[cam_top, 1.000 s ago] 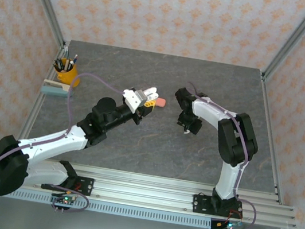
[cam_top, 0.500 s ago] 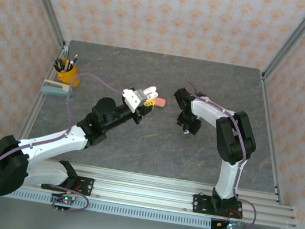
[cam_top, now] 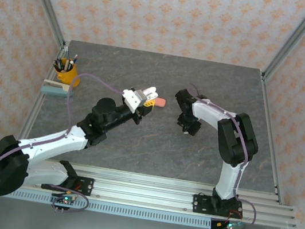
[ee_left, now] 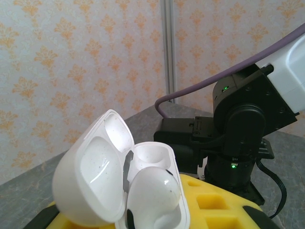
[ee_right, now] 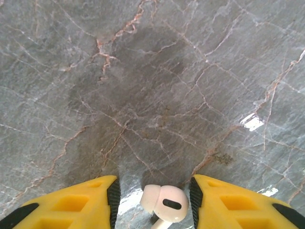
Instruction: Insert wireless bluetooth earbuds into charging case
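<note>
Left gripper (cam_top: 142, 101) clamped on open white charging case (ee_left: 119, 176), lid tipped back, held off table (cam_top: 136, 147); rear well bare (front one looks filled, we cannot tell by what). Right gripper (ee_right: 153, 198) low over stone, jaws apart astride 1 white earbud (ee_right: 164, 202) lying flat. We judge step: picking bud. Next: gentle pinch, lift, carry left, align stem with well. Pen cup (cam_top: 66, 70) well apart at left edge; pink item (cam_top: 159, 101) between grippers; bare stone rightward.

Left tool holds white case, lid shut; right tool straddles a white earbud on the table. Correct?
No: the white case in the left tool has its lid open, per the left wrist view. The right tool does straddle the white earbud.
</note>
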